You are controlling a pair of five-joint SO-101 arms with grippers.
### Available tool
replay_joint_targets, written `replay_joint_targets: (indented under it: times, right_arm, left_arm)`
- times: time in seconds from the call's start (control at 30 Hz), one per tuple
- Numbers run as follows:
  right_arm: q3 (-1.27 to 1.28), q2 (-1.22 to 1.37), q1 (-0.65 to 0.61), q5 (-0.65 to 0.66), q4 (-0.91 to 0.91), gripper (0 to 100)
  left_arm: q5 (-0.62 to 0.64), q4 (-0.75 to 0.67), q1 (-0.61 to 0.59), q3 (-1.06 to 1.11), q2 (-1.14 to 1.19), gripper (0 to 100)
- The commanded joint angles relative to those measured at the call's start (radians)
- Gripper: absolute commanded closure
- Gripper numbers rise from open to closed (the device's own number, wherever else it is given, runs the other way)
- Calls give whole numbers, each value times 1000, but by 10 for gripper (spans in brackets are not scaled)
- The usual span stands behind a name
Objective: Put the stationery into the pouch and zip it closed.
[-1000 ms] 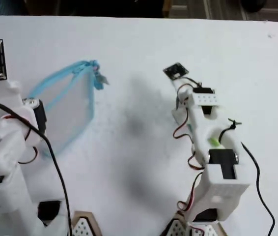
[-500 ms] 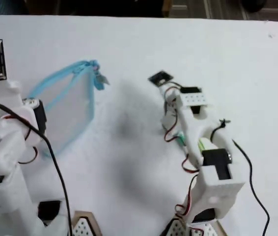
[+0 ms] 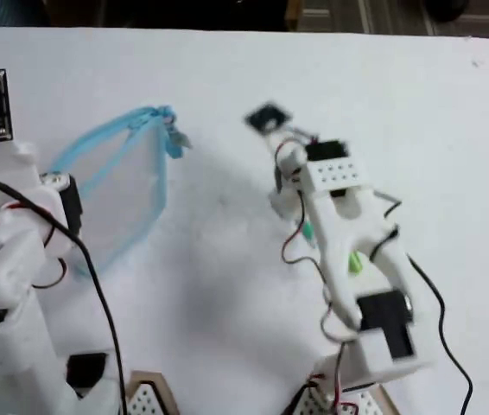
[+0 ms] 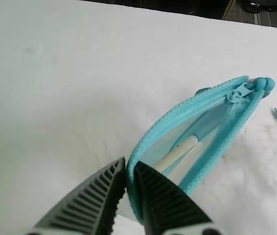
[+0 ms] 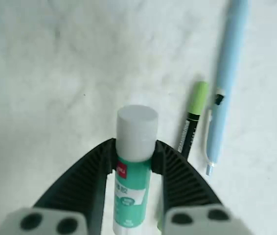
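Clamps the glue stick point(image 5: 137, 128) by its green body in the right pincer point(image 5: 135, 147), jaws snug on both sides with the pale cap poking past the tips, well apart from the pouch point(image 3: 115, 186) and not yet in it. Pinches the pouch's blue rim in the left pincer point(image 4: 128, 169), jaws nearly together on the fabric, propping open a mouth with a white pen point(image 4: 177, 152) already inside. Leaves a green pen point(image 5: 192, 117) and a blue pen point(image 5: 224, 83) on the table point(image 3: 400, 86), off the pouch's zip-pull end. Looks light, rigid and smooth, so likely to slip or swivel unless gripped across mid-body, as here. Looks soft and floppy, for the pouch's part, and likely to sag shut unless held at the rim. Swings nearer the pouch than a second ago, for the right arm point(image 3: 339, 225), its wrist camera now closer to the zip pull point(image 3: 174, 137). Shows no shift in the pouch or the left arm.
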Motion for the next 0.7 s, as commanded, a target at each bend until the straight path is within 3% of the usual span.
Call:
replay_joint_targets:
  times: [0.0,0.13,0.27,0.37,0.67]
  right_arm:
    - [-157,-217,-90,-72,163,981]
    - [-288,-410,-262,-209,236,981]
    - [-411,-549,-509,-393,154,981]
    - [-448,-584,-611,-508,-58,981]
    - [-270,-441,-615,-605,-743,981]
  left_arm:
    - [-3,-20,10,-11,-15,978]
    - [-3,-21,10,-11,-13,978]
    - [0,-28,10,-12,-12,978]
    - [0,-28,12,-12,-16,978]
    - [0,-28,12,-11,-12,978]
